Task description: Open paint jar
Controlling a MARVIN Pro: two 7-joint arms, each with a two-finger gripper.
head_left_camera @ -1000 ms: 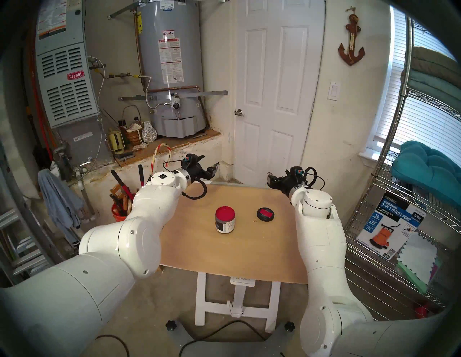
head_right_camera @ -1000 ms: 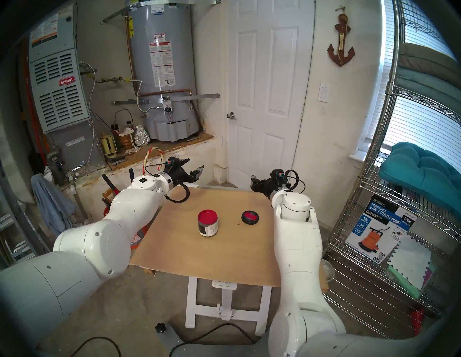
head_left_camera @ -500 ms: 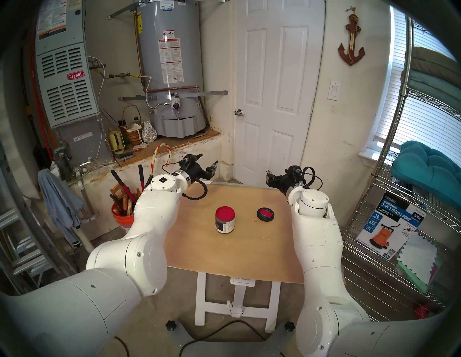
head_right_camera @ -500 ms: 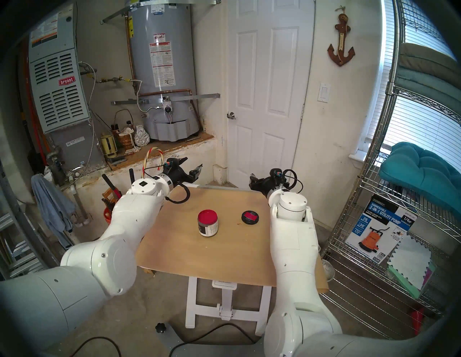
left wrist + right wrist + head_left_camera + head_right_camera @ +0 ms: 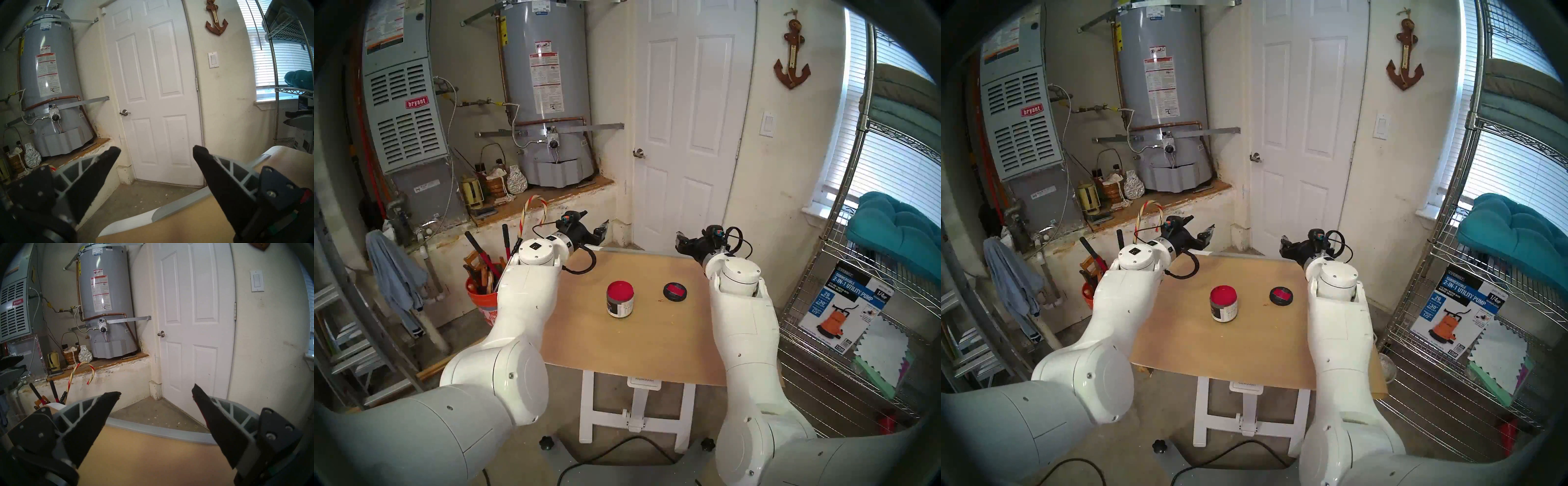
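Observation:
The paint jar stands upright mid-table with no lid on, red paint showing at its mouth. Its black lid, with a red patch on top, lies flat on the table to the jar's right, apart from it. My left gripper hovers open and empty beyond the table's far left corner. Over the far right corner my right gripper is open and empty too. Both wrist views face the door; neither shows the jar or the lid.
The tan table top rests on a white folding stand. An orange bucket of tools sits on the floor at the left. A wire shelf rack stands close on the right, and a water heater and white door are behind.
My left elbow has swung inward toward the table and the left gripper has drawn slightly back. The right arm shifted a little to the left. Jar and lid stayed put.

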